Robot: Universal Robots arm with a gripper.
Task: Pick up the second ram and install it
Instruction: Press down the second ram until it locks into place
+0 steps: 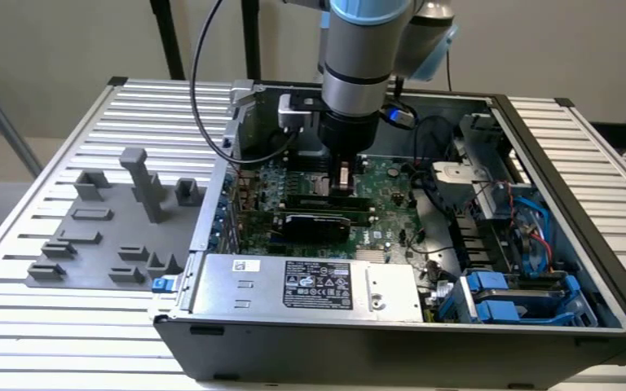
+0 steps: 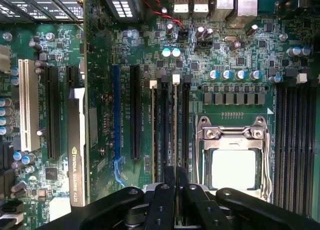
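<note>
Standing on edge in its slot beside the processor socket [image 2: 239,155], the second ram [image 2: 175,125] is at the seating step. The gripper [image 2: 175,182], fingers pressed together, sits on its upper edge; firm, even downward pressure seems needed. The arm [image 1: 365,49] hangs vertical over the motherboard [image 1: 384,204].

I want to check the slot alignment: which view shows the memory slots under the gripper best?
The wrist view: it looks straight down on the memory slots beside the CPU socket, each channel distinct. In the exterior view the slots appear slanted and partly behind the gripper.
</note>
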